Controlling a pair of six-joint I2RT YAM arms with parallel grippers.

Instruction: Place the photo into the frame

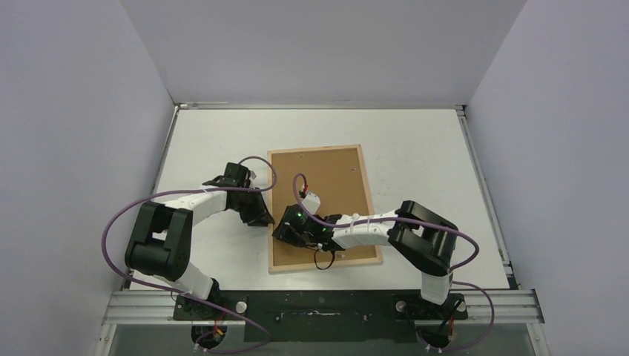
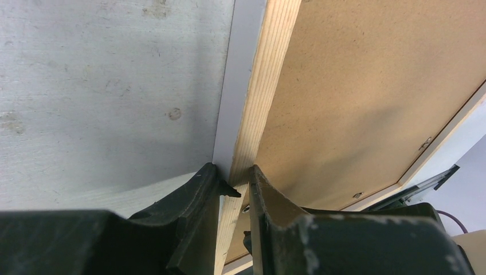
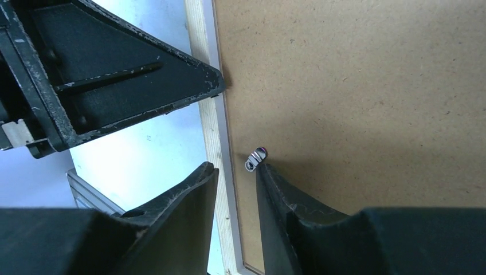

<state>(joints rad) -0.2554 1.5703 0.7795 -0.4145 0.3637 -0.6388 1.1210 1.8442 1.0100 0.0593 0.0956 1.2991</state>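
Observation:
The frame [image 1: 369, 194] lies back up on the table, and a brown backing board [image 1: 323, 182] fills its opening. The photo is hidden. My left gripper [image 1: 265, 220] is at the frame's left edge. In the left wrist view its jaws [image 2: 234, 172] are shut across the pale wood rail [image 2: 269, 74], one finger on the white outer side and one on the board side. My right gripper [image 1: 284, 231] hovers just nearer on the same rail. Its open jaws [image 3: 235, 169] straddle the rail [image 3: 198, 23], beside a small metal clip [image 3: 256, 158].
The white table [image 1: 415, 148] is closed in by grey walls on three sides. A metal mounting rail [image 1: 319, 304] with both arm bases runs along the near edge. Purple cables loop off each arm. The left gripper's finger [image 3: 132, 80] lies close to my right jaws.

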